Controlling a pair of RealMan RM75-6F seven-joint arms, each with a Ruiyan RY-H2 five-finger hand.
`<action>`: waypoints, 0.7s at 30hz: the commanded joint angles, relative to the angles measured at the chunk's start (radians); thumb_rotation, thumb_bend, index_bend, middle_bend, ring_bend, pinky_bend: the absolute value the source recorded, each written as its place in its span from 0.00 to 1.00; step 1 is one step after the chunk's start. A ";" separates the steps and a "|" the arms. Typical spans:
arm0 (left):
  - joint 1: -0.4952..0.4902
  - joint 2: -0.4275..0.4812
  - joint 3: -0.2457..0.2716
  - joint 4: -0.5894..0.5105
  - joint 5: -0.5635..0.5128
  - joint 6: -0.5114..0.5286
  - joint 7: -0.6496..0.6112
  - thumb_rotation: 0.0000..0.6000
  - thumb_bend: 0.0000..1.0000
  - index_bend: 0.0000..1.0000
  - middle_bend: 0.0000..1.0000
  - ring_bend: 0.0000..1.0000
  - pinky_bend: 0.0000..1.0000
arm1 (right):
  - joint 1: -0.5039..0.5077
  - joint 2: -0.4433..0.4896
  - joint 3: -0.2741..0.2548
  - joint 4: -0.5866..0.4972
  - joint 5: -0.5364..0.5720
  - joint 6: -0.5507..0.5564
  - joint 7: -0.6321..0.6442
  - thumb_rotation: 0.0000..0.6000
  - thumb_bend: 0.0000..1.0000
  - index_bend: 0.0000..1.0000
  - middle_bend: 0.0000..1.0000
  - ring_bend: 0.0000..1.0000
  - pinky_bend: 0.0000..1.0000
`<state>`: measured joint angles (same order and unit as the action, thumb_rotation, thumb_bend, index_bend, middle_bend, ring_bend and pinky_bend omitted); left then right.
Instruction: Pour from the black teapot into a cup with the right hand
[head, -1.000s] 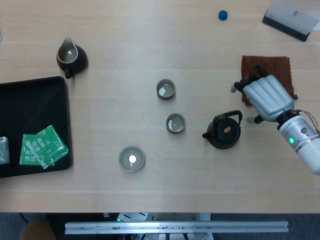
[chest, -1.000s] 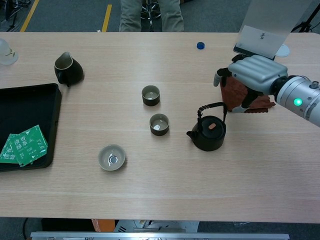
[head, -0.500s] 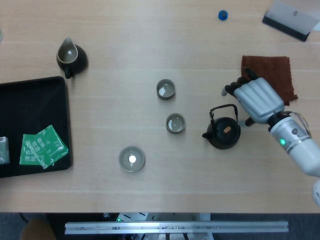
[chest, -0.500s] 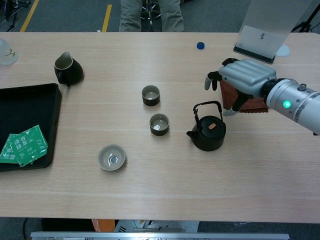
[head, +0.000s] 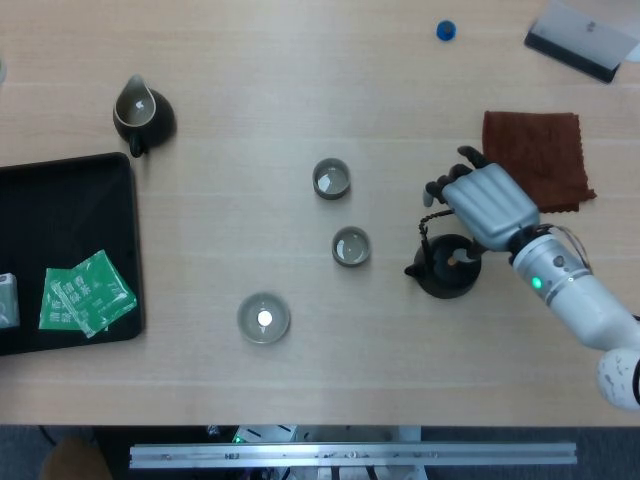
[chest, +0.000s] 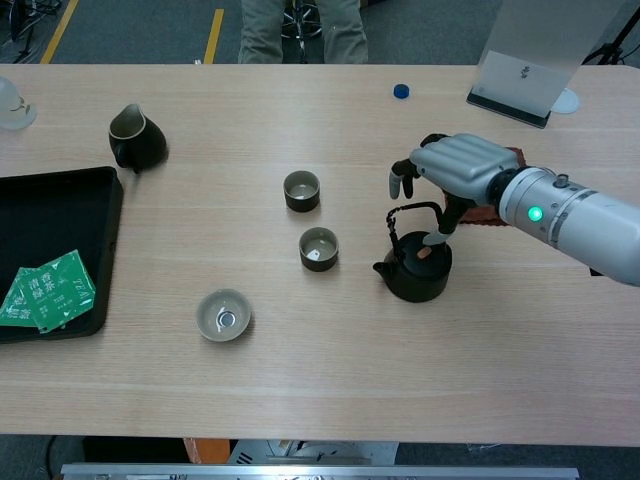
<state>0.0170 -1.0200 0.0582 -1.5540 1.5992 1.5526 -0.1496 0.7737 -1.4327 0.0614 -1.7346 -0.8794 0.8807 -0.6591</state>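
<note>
Fingers (chest: 398, 181) first: found them apart and half-curled on the grey metal right hand (chest: 460, 165), closed on nothing, hanging over the wire hoop handle (chest: 410, 209) of the squat black teapot (chest: 418, 272). Noted the thumb reaching down toward the lid. Could not tell whether it or any fingertip touched the pot.

Compared with a second earlier: saw the hand off the folded brown cloth (head: 541, 153) it had hovered above and brought leftward over the teapot. Saw the handle, tilted rightward before, now nearer upright. Saw no shift in the pot itself, which sat on the pale wooden table (head: 300, 80) just right of the nearer small dark round cup (head: 351, 246), spout toward it. Spotted a second such cup (head: 331, 179) further back. Judged the reach nearly done and the grasp not yet made; lifting and pouring remained.

Lost much of the teapot's lid and handle under the palm in the head view (head: 487, 205). Found the cloth mostly hidden behind the hand in the chest view. Found the left hand in neither view. Could not make out any liquid in the cups.
</note>
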 joint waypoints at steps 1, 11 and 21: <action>0.000 0.000 0.000 -0.001 0.001 -0.001 0.001 1.00 0.38 0.13 0.18 0.01 0.04 | 0.012 -0.012 -0.013 0.002 0.020 0.005 -0.015 0.98 0.00 0.35 0.41 0.26 0.08; 0.000 0.002 -0.001 -0.005 -0.002 -0.004 0.005 1.00 0.38 0.13 0.18 0.01 0.04 | 0.042 -0.027 -0.033 0.017 0.069 -0.008 -0.014 0.97 0.00 0.35 0.41 0.26 0.08; -0.003 0.002 -0.006 -0.005 -0.001 -0.003 0.006 1.00 0.38 0.13 0.18 0.01 0.04 | 0.053 0.016 -0.045 -0.032 0.077 -0.015 0.028 0.97 0.00 0.42 0.45 0.31 0.08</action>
<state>0.0144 -1.0179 0.0526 -1.5589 1.5975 1.5491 -0.1438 0.8252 -1.4226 0.0175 -1.7603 -0.8024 0.8673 -0.6376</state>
